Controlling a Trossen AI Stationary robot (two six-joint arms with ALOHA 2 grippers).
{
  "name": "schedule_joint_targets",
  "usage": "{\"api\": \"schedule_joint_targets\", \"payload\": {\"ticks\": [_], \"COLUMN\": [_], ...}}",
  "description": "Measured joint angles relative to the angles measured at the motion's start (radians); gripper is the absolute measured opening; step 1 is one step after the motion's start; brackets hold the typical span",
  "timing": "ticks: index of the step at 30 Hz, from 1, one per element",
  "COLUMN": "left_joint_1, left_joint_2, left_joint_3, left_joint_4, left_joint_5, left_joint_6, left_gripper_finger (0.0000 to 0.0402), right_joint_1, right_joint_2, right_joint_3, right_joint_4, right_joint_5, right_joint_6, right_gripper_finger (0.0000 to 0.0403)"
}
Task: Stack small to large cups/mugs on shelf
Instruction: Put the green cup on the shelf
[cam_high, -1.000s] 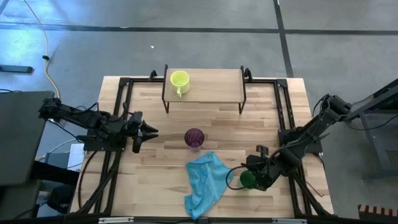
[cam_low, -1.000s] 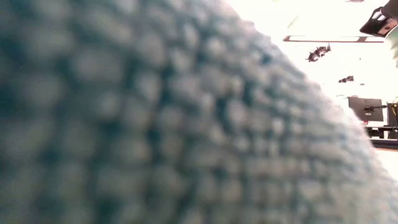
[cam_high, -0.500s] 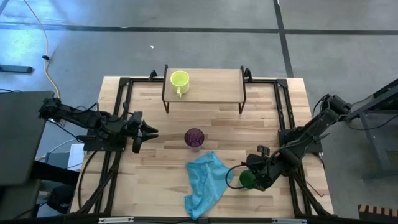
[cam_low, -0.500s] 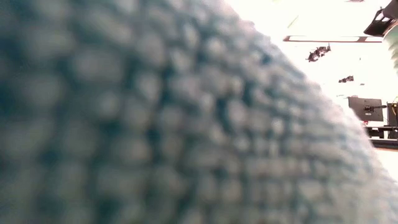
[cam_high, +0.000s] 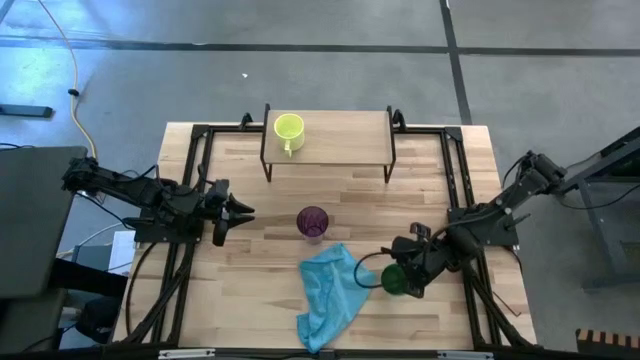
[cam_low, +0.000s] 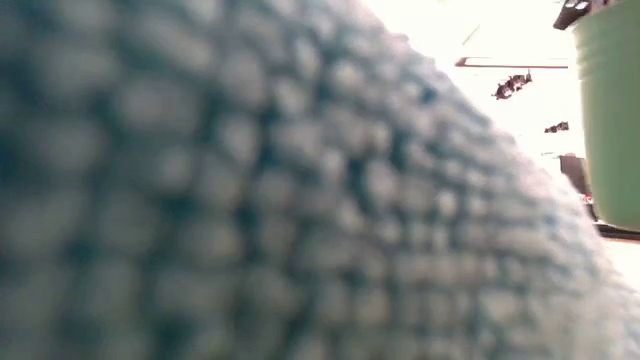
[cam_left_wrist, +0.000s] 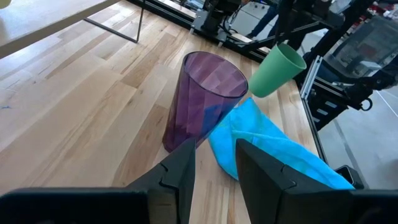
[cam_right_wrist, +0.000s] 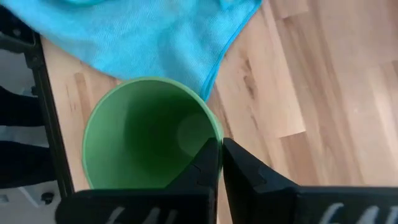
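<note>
A yellow-green mug (cam_high: 288, 128) stands on the left end of the shelf (cam_high: 345, 140) at the table's far side. A translucent purple cup (cam_high: 313, 221) stands upright on the table's middle. It also shows in the left wrist view (cam_left_wrist: 202, 99). My left gripper (cam_high: 246, 212) is open and empty, well above the table, just left of the purple cup. My right gripper (cam_high: 402, 272) is shut on a green cup (cam_high: 393, 281) near the table's front right, beside a light blue cloth (cam_high: 330, 295). My right gripper holds the green cup by its rim (cam_right_wrist: 216, 133), one finger inside the cup and one outside. The cup is lifted clear of the table and tilted, its mouth up toward the gripper, as the left wrist view (cam_left_wrist: 278, 67) shows.
The light blue cloth lies crumpled on the table between the purple cup and the front edge, and fills most of the low view (cam_low: 250, 200). Black frame rails (cam_high: 455, 190) run along the table's left and right sides. Bare planks lie between the purple cup and the shelf.
My right gripper has gone a little toward the table's left and far edge with the green cup. The cup now hangs tilted, closer to the blue cloth.
</note>
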Motion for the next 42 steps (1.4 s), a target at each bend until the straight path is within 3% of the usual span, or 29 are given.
{"api": "schedule_joint_targets", "payload": {"ticks": [21,42], "left_joint_1": [0.000,0.000], "left_joint_2": [0.000,0.000], "left_joint_3": [0.000,0.000], "left_joint_4": [-0.017,-0.027], "left_joint_5": [0.026,0.037], "left_joint_6": [0.008,-0.001], "left_gripper_finger": [0.0104,0.0104], "right_joint_1": [-0.215,-0.546], "right_joint_2": [0.000,0.000], "right_joint_3": [0.205,0.432], "right_joint_4": [-0.119,-0.228], "right_joint_5": [-0.059,-0.185], "right_joint_6": [-0.195,-0.426], "right_gripper_finger": [0.0000,0.0000]}}
